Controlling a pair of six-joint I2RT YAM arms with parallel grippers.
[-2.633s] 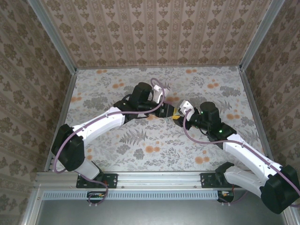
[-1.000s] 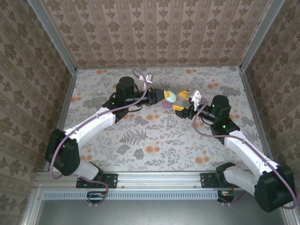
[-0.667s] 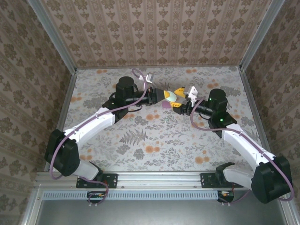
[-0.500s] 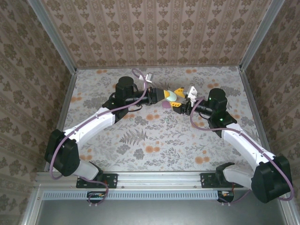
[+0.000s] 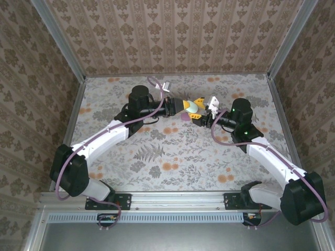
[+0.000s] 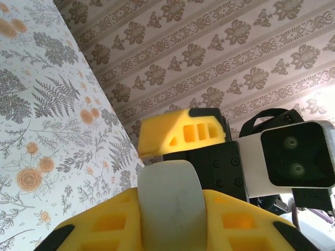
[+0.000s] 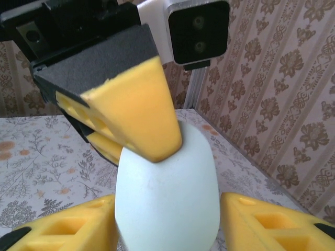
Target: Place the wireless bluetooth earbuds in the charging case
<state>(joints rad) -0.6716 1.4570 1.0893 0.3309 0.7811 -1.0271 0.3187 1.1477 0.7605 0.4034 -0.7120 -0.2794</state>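
Pinching case [image 5: 191, 108] firmly in left hand [image 5: 185, 106], holding it clear of table [image 5: 157, 157] for two-handed work. Straddling its free end with right hand [image 5: 199, 110], fingers [image 7: 57, 227] flanking both sides. Unable to tell whether clamping or merely close. Probably bracing for opening.

Right hand [image 5: 197, 110] now up against the charging case [image 5: 189, 107], jaws narrower.

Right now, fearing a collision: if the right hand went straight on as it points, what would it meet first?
Most likely the pale rounded glossy case, sitting between the fingers of the right hand and clamped by the left hand; depth is hard to judge.
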